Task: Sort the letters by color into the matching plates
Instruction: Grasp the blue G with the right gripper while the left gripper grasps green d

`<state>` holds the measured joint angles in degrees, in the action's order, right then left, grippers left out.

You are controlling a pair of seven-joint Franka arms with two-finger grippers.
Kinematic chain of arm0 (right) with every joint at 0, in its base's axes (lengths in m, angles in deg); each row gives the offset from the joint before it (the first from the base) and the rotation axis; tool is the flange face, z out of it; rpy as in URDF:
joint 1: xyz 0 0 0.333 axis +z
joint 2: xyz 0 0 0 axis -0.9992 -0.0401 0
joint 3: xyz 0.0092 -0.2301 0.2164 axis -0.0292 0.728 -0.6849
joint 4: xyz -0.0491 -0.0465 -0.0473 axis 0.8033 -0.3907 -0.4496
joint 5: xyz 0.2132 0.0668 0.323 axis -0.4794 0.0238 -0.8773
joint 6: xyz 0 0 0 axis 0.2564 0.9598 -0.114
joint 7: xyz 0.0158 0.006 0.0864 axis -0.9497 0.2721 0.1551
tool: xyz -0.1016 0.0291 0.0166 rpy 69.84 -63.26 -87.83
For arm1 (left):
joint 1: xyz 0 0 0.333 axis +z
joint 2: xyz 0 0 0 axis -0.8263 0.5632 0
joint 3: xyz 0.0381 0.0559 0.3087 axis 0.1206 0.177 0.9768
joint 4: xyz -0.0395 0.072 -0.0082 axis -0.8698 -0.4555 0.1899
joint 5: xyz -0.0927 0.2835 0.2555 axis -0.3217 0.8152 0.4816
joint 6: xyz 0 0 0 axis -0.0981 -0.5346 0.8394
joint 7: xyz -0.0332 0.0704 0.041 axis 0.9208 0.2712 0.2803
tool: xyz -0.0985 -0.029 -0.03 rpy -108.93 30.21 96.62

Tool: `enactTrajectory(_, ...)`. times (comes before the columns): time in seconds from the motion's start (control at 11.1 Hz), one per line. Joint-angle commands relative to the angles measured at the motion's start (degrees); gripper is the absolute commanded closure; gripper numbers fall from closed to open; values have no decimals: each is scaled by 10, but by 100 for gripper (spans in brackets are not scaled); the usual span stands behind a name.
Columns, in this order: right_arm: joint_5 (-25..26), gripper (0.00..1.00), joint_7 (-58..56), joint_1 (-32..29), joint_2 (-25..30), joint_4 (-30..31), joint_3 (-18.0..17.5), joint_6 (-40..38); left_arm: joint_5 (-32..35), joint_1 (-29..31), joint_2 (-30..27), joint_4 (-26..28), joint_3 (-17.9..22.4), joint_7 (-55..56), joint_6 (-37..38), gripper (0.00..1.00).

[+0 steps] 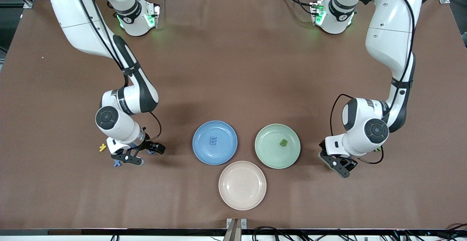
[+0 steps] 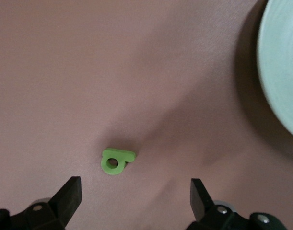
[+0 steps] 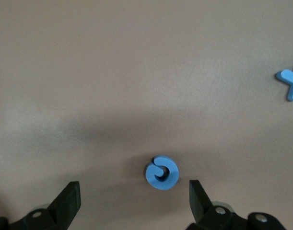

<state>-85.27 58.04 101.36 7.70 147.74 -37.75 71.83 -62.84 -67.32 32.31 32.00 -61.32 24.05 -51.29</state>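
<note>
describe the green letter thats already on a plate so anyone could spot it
Three plates cluster near the front camera; find the mint green plate, nearest the left arm's end. A small dark green letter B lies inside it. The neighbouring blue plate holds a blue E.

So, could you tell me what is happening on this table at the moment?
Two arms are sorting small letters by color. The blue plate already holds a blue letter E, and the green plate holds a green letter. The right gripper is open over a round blue letter on the table; the left gripper is open over a green letter with a hole. The pink plate has nothing in it.
</note>
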Motion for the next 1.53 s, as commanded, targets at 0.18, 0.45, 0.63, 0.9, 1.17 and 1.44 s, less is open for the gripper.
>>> enactTrajectory(0.18,19,0,-25,-9,4,38,-4,4,-25,5,44,-46,3,-19,-11,0)
enactTrajectory(0.45,27,0,-25,-12,-4,38,-3,9,-52,7,54,-47,3,-23,-18,0)
enactTrajectory(0.63,37,0,-25,-14,-10,37,-3,10,-67,10,62,-51,3,-23,-19,0)
enactTrajectory(0.9,37,0,-25,-13,-22,34,-3,33,-67,10,69,-54,4,-30,-19,4)
enactTrajectory(1.17,37,2,-25,-13,-24,31,-3,33,-66,9,70,-55,4,-36,-20,20)
enactTrajectory(1.44,38,12,-27,-12,-24,29,-1,33,-66,9,70,-53,5,-38,-20,55)
